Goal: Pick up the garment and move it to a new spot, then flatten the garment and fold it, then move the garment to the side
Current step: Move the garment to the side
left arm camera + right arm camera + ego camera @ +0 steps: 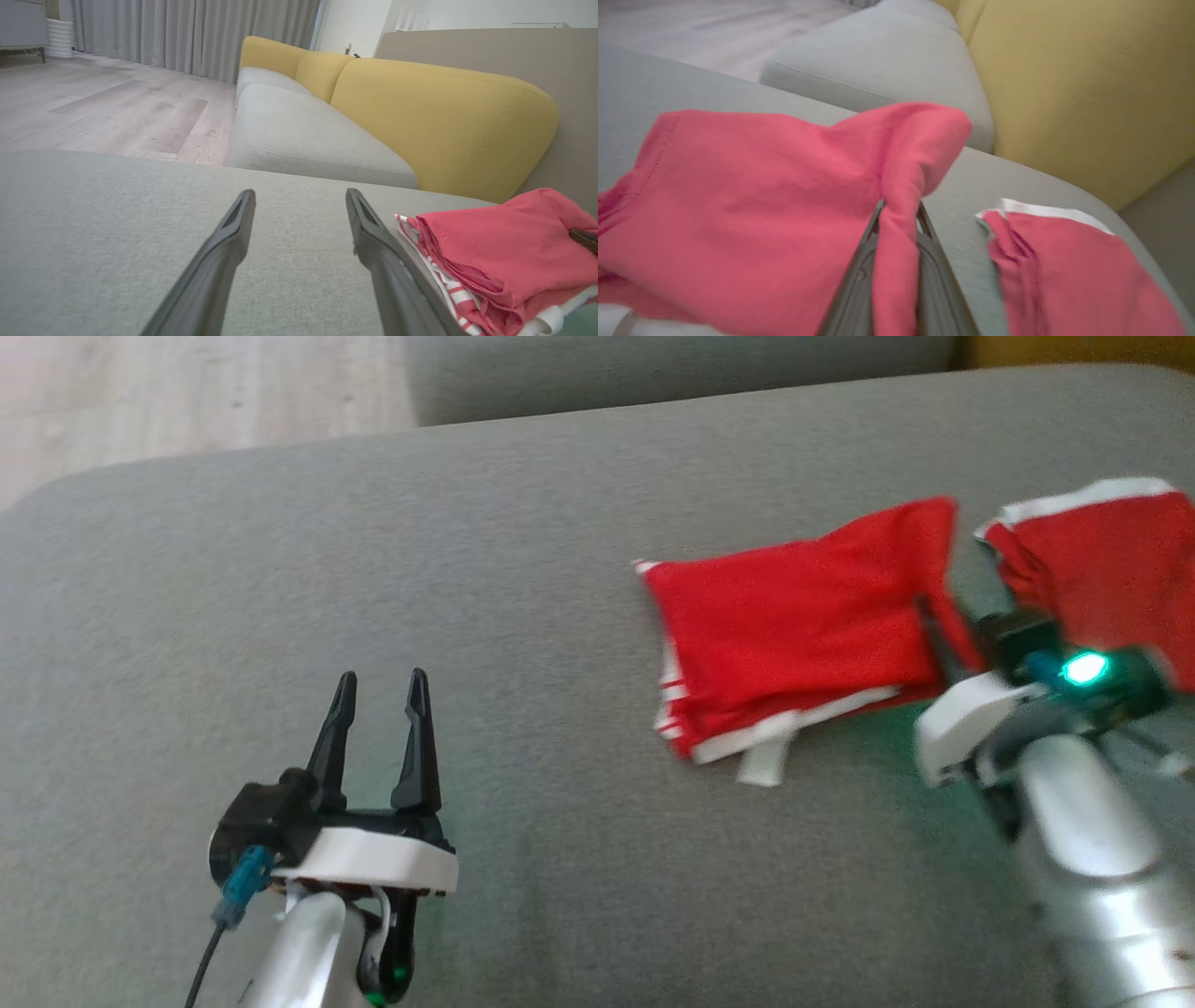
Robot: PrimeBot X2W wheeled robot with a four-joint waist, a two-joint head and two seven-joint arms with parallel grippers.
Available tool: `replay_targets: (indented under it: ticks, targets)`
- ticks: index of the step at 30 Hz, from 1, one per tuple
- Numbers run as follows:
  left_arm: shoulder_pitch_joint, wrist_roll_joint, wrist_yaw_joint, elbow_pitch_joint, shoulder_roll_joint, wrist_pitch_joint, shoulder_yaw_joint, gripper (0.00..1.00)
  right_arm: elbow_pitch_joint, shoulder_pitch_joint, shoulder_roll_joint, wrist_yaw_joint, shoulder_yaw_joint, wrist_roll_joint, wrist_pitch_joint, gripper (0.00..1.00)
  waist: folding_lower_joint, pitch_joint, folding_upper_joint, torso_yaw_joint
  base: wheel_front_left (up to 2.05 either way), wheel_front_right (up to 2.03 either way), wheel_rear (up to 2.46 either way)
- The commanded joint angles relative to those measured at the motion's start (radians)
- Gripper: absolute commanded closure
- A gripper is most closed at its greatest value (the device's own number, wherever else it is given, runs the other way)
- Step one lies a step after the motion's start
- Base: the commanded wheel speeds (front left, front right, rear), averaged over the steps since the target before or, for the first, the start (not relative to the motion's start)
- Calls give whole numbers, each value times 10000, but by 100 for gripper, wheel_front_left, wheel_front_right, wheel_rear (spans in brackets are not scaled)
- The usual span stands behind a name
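Note:
A red garment (794, 616) with white trim lies partly folded on the right half of a grey cushion (420, 569). My right gripper (971, 644) reaches in from the lower right, and in the right wrist view it is (899, 210) shut on a bunched fold of the garment (761, 186), which is drawn up between its fingers. Another red part with a white edge (1102, 560) lies further right; I cannot tell how it joins the rest. My left gripper (383, 681) stands open over bare cushion at the lower left, apart from the cloth. The left wrist view has the garment (504, 247) to the right of that gripper (300, 193).
The cushion's rounded far edge drops to a pale wooden floor (93, 107) at the left. Beyond it stands a sofa with a grey seat (303, 135) and a yellow back (439, 121). Grey curtains (187, 32) hang at the far wall.

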State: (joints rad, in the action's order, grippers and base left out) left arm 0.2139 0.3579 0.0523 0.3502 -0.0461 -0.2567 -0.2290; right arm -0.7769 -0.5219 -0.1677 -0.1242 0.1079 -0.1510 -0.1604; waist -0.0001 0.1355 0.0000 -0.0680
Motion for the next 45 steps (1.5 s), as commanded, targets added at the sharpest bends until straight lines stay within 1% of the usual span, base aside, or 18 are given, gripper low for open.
replay_targets:
  ticks: [1, 6, 10, 13, 17, 21, 25, 27, 31, 36, 37, 38, 39, 45]
  targets:
    - [234, -131, -39, -364, -41, -51, 249, 0, 451, -258, -274, -65, 202, -24, 49, 100, 1, 42, 0, -252, 0, 0, 0]
    - [411, -227, -20, -416, -41, -51, 252, 0, 1295, -424, -1947, -65, 465, 94, 547, 100, 1, 430, 0, -566, 0, 0, 0]
    - [647, -306, 36, -434, -41, -51, 257, 0, 1563, -605, -3278, -65, 449, 178, 942, 100, 1, 885, 0, -653, 0, 0, 0]
    - [815, -344, 86, -403, -41, -51, 264, 0, 1591, -799, -3935, -65, 329, 265, 1082, 100, 1, 1221, 0, -651, 0, 0, 0]
    - [1053, -401, 150, -373, -41, -51, 293, 0, 1418, -1064, -4483, -65, -37, 210, 1274, 100, 1, 1661, 0, -582, 0, 0, 0]
    - [1300, -440, 208, -331, -41, -51, 331, 0, 1126, -1247, -4779, -65, -543, -118, 1391, 100, 1, 1999, 0, -448, 0, 0, 0]
    - [1444, -478, 259, -297, -41, -51, 443, 0, 905, -1289, -4889, -65, -1034, -500, 1506, 100, 1, 2187, 0, -384, 0, 0, 0]
    - [1473, -490, 279, -284, -41, -51, 487, 0, 860, -1326, -4755, -65, -1375, -500, 1467, 100, 1, 2227, 0, -373, 0, 0, 0]
    - [1507, -490, 306, -275, -41, -51, 516, 0, 909, -1316, -4596, -65, -1569, -824, 1497, 100, 1, 2284, 0, -346, 0, 0, 0]
    - [1521, -465, 300, -253, -41, -51, 529, 0, 989, -1295, -4374, -65, -1922, -956, 1652, 100, 1, 2273, 0, -351, 0, 0, 0]
    - [1519, -467, 301, -240, -41, -51, 539, 0, 1029, -1292, -4324, -65, -2004, -979, 1672, 85, 1, 2256, 0, -357, 0, 0, 0]
    - [1515, -472, 302, -227, -41, -51, 551, 0, 1078, -1287, -4273, -65, -2080, -1002, 1683, 25, 1, 2237, 0, -364, 0, 0, 0]
    - [1511, -475, 304, -211, -41, -51, 564, 0, 1119, -1278, -4202, -65, -2151, -999, 1703, 0, 1, 2207, 0, -371, 0, 0, 0]
    - [1472, -456, 312, -152, -41, -51, 623, 0, 1466, -1233, -3817, -65, -2418, -1104, 1783, 0, 1, 1944, 0, -398, 0, 0, 0]
